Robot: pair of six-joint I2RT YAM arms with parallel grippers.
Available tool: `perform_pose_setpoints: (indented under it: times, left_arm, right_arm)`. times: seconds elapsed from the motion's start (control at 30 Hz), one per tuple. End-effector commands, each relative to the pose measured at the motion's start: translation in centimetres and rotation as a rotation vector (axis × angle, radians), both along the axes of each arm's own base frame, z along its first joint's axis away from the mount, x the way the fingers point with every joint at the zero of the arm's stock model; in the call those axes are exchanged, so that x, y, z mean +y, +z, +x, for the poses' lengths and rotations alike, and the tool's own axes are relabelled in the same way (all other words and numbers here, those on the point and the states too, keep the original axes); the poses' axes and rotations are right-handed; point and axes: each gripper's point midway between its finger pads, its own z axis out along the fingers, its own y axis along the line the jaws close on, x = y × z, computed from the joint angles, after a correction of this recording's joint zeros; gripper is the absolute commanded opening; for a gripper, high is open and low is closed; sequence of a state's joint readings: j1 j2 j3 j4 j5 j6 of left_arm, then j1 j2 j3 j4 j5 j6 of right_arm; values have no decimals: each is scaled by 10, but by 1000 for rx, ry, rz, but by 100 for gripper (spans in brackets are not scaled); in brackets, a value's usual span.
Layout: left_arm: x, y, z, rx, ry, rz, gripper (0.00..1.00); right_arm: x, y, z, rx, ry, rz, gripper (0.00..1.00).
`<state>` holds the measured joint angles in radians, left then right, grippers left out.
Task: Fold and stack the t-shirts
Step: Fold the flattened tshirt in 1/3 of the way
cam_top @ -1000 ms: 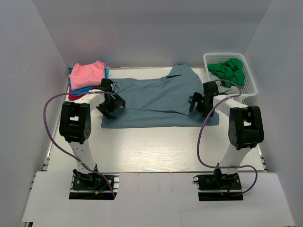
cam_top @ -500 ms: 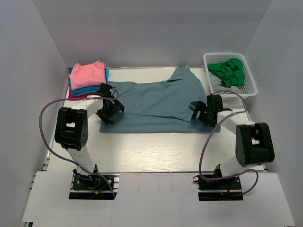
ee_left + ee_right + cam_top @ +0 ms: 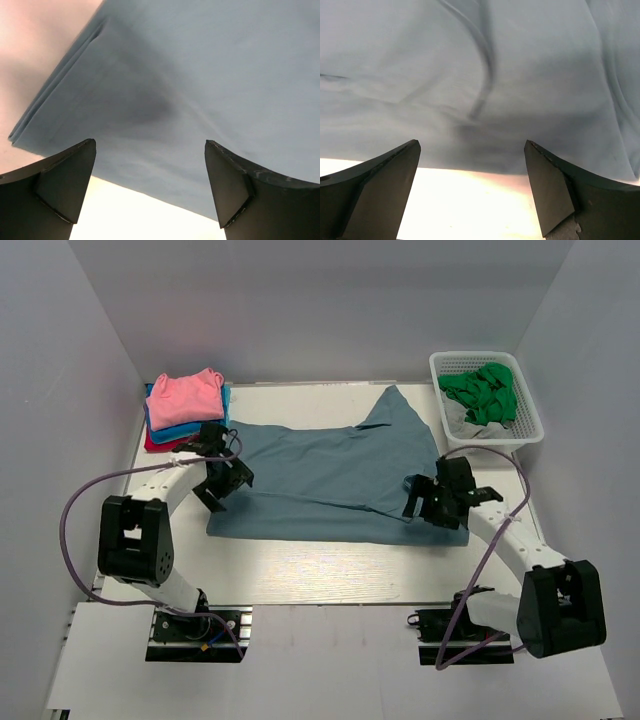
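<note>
The large slate-blue t-shirt (image 3: pixel 330 470) lies spread across the table, one sleeve pointing to the back right. My left gripper (image 3: pixel 214 490) hovers open over its near left corner, and my right gripper (image 3: pixel 421 508) stands open over its near right edge. In the left wrist view the t-shirt (image 3: pixel 210 75) fills the frame past the open left gripper (image 3: pixel 150 145), its folded edge running down the left. The right wrist view shows the wrinkled t-shirt (image 3: pixel 470 65) and its near hem between the spread fingers of the right gripper (image 3: pixel 471 144). Neither gripper holds anything.
A folded stack sits at the back left: pink t-shirt (image 3: pixel 186 394) on top, bright blue (image 3: pixel 168 428) under it, red (image 3: pixel 156 443) lowest. A white mesh basket (image 3: pixel 528 415) with green cloth (image 3: pixel 484 390) stands at the back right. Bare table (image 3: pixel 300 575) lies in front.
Both arms have swung toward the near edge, and the slate-blue t-shirt's near hem has shifted nearer with them. Both grippers stay open.
</note>
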<state>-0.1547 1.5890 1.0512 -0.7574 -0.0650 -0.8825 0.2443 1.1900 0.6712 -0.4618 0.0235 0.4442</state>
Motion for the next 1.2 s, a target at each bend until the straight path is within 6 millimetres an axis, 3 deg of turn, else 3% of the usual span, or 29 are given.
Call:
perform_pose_setpoints:
  times: [0.0,0.2,0.4,0.57,0.6,0.63,0.8,0.93,1.17]
  left_arm:
    - [5,47,29,-143,5,15,100]
    - [20,69,48,-177,-5,86,100]
    - [29,73,45,-187,14,129,100]
    - [33,71,44,-181,32,147,100]
    - [33,74,44,-190,33,146,100]
    - [33,74,44,-190,33,146,100]
    - [33,71,42,-182,41,143,100]
    - [32,69,43,-190,41,142,100]
    - [41,76,52,-202,66,174,100]
  right_arm:
    - [16,27,25,-119,108,-10,90]
    - [15,23,63,-147,127,-151,90]
    - [6,2,72,-93,70,-207,85]
    - [4,-17,72,-40,38,-216,64]
    - [6,-17,74,-41,35,-212,60]
    - [6,-17,75,-34,33,-216,46]
    - [11,-8,82,-67,3,-183,25]
    - [13,-2,83,-74,-2,-166,0]
    - [48,16,91,-15,-6,4,0]
